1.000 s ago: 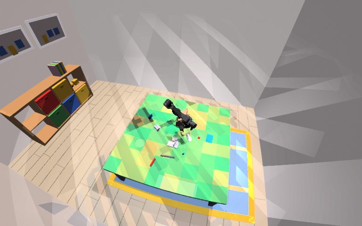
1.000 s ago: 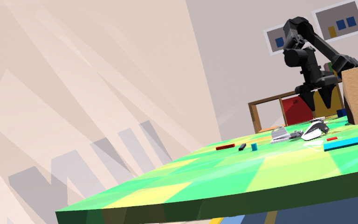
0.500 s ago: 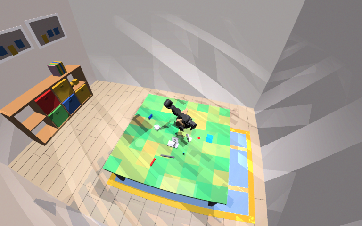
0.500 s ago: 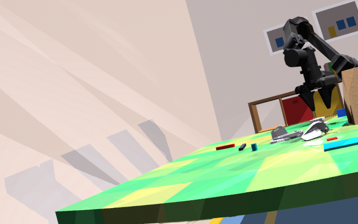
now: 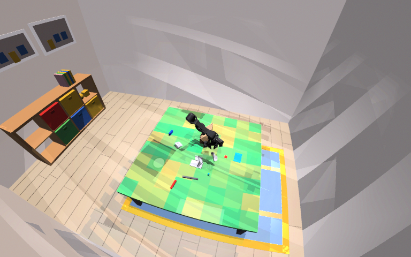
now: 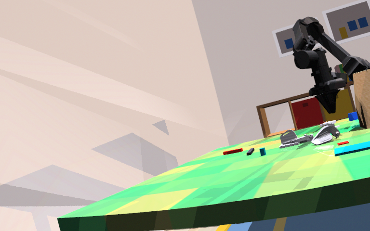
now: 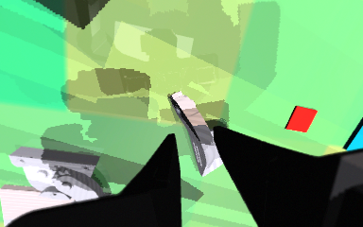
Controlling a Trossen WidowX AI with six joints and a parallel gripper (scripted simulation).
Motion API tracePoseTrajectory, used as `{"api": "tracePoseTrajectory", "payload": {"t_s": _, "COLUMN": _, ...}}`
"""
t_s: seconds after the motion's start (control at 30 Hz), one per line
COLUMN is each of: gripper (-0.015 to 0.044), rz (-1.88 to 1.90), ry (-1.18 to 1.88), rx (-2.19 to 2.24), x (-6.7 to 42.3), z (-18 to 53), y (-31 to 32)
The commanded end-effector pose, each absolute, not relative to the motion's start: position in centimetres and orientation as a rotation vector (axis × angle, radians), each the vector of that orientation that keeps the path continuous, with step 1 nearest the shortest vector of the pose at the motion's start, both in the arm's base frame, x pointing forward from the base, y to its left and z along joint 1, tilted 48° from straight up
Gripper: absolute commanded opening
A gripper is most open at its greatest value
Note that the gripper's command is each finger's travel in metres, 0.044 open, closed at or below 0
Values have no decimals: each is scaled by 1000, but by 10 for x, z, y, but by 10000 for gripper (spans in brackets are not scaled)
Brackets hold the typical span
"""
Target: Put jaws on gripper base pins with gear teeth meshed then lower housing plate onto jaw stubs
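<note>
Seen from above, left to right, with places given from the white gripper base. Far to its left, a wooden shelf unit stands on the floor. On the green patchwork surface, a blue block lies up and to the left of the base, and a small white piece lies nearer to it on that side; whether this is the housing plate, I cannot tell. A red bar lies down and to the left of the base, with a dark grey bar just below the base. The gripper base has a toothed, curved part on it; how that part is seated is unclear. A teal block is down and to the right. Up and to the right of the base, the end effector points down above the surface, fingers slightly apart, holding nothing. Below it, a loose white jaw lies right of the base, off its pins. Farther right are a small red piece and then a cyan plate.
</note>
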State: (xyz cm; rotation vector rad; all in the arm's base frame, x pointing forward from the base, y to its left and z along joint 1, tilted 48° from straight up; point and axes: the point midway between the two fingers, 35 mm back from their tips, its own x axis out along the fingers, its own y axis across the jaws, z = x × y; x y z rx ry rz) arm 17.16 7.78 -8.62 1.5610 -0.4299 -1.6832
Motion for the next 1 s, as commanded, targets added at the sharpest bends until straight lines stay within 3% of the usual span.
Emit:
{"api": "tracePoseTrajectory", "payload": {"t_s": 0.0, "gripper": 20, "rz": -1688, "ry": -499, "rx": 1619, "x": 172, "z": -87, "y": 80}}
{"api": "tracePoseTrajectory", "payload": {"t_s": 0.03, "gripper": 0, "rz": -1688, "ry": -518, "rx": 1633, "x": 172, "z": -87, "y": 80}}
{"api": "tracePoseTrajectory", "payload": {"t_s": 0.97, "gripper": 0, "rz": -1632, "ry": -1051, "rx": 2007, "x": 170, "z": -92, "y": 85}}
